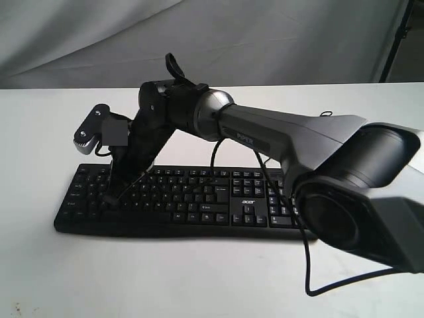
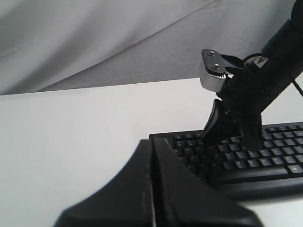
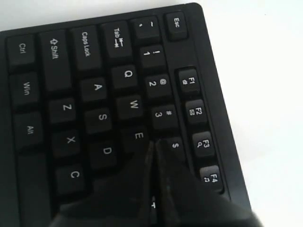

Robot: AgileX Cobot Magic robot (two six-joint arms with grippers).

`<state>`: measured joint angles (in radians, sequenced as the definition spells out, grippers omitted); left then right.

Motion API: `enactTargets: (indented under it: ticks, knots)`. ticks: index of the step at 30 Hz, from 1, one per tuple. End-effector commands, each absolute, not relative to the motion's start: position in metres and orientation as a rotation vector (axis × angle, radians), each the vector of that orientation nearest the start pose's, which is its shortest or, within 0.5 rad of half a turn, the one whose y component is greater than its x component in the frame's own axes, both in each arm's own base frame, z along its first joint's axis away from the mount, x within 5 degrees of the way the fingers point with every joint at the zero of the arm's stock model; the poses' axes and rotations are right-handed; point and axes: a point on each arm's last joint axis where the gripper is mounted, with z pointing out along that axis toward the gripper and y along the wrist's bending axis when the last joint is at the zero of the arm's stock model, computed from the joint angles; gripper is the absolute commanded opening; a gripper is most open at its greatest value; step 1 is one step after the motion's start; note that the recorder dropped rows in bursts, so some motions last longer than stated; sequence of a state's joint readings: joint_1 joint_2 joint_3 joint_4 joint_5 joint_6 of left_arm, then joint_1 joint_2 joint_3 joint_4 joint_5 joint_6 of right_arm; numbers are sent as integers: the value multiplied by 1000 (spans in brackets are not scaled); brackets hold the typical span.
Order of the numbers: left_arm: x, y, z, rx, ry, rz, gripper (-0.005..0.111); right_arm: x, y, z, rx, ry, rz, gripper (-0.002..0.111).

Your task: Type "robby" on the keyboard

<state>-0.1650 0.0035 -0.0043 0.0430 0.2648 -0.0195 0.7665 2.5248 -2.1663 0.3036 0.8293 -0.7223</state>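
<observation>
Now your right hand (image 3: 154, 150), closed and empty, points down beside the E key (image 3: 138, 136) on the one keyboard (image 1: 199, 199) lying on the table (image 1: 199, 278); your left hand (image 2: 152, 146), also closed and empty, hovers nearby

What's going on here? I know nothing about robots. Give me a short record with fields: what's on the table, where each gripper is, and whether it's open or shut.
Surface: white table
Object: black keyboard, lying flat, "acer" logo
Right arm: stretched across the keyboard to the left part of its letter keys
Right gripper: shut, holding nothing, tips down beside the E key and the $ key
Key under the tips: hidden by the fingers, cannot tell
Left gripper: shut, holding nothing, off the keyboard's end
</observation>
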Motion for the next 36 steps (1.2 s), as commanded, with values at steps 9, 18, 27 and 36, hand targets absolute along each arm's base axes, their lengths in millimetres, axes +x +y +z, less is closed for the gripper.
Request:
enactTargets:
  ticks: [9,18,27,36]
  knots:
    - [55,-8,190,161,1736,-97,0,377,392,133,-1646,2066,376,0]
    - [55,-8,190,161,1736,-97,0,377,393,118,-1647,2096,395,0]
    - [55,-8,190,161,1736,-97,0,375,391,140,-1650,2069,387,0]
    - [55,-8,190,161,1736,-97,0,375,385,148,-1679,2082,349,0]
